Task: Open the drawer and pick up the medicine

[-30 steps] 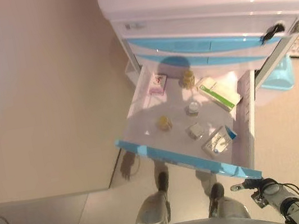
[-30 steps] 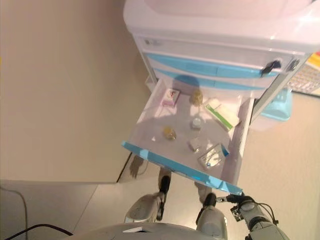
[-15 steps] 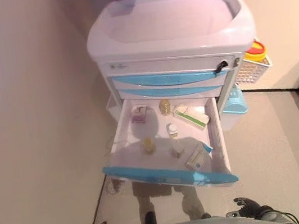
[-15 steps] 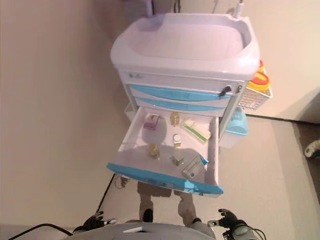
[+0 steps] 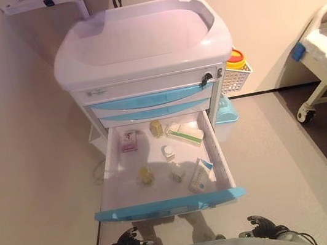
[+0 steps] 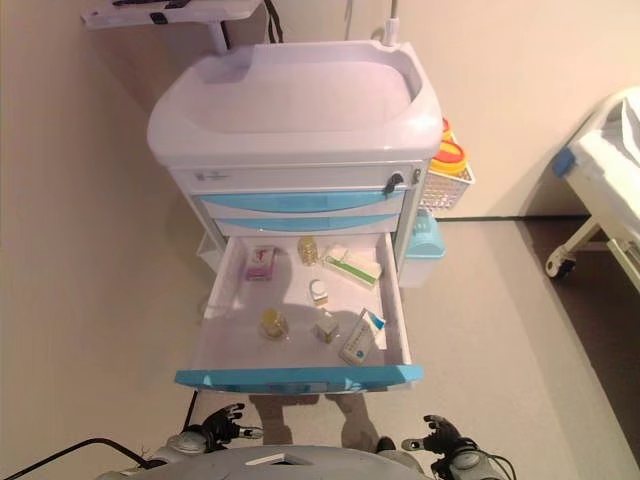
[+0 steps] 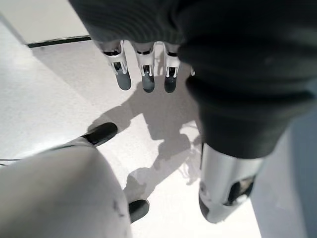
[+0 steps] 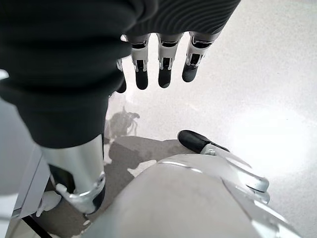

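drawer [image 5: 164, 206] open, both hands – left hand [image 5: 128, 242], right hand [image 5: 262, 227] – low, fingers relaxed, empty; reach forward over the drawer front for medicine box [image 5: 199, 175]

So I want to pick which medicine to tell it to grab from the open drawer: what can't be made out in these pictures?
- Print on the green-striped box, pink box and blue-cornered box: too small in the eye views.
- Contents of the small bottles: too small.
- Drawer interior nearest its blue front: hidden by that front panel.
- The two closed upper drawers: contents hidden.
- Left hand and right hand: wrist views show only floor, no medicine.
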